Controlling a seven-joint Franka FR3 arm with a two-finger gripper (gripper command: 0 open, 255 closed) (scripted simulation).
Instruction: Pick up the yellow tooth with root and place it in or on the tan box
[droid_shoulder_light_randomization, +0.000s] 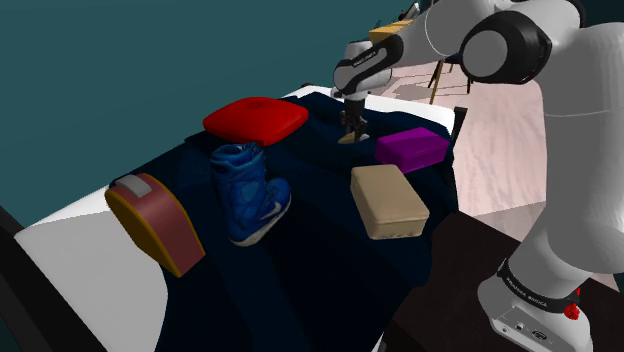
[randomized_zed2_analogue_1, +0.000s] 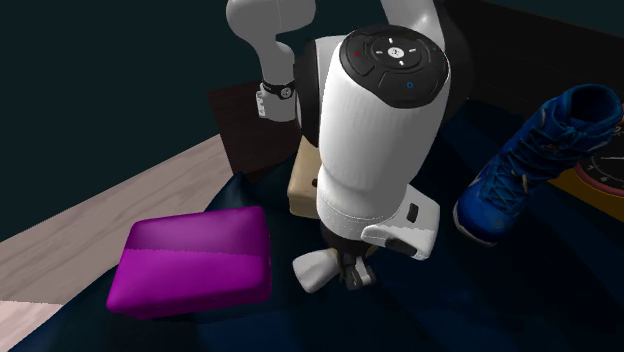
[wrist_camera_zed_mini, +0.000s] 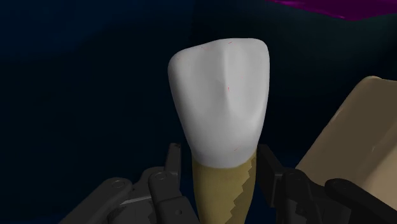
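My claw (wrist_camera_zed_mini: 219, 168) is clenched on the tooth (wrist_camera_zed_mini: 219, 102), pinching its yellowish root low over the dark cloth (droid_shoulder_light_randomization: 320, 240). I'd lift straight up first. Then I'd carry it toward 5 o'clock in the shoulder view to the box (droid_shoulder_light_randomization: 388, 200). In the second exterior view the tooth's long axis lies near level, white crown toward 9 o'clock.

The gripper (wrist_camera_zed_mini: 219, 156) clasps the tooth (wrist_camera_zed_mini: 219, 95) (white crown, yellowish root) beside the tan box (wrist_camera_zed_mini: 356, 140).
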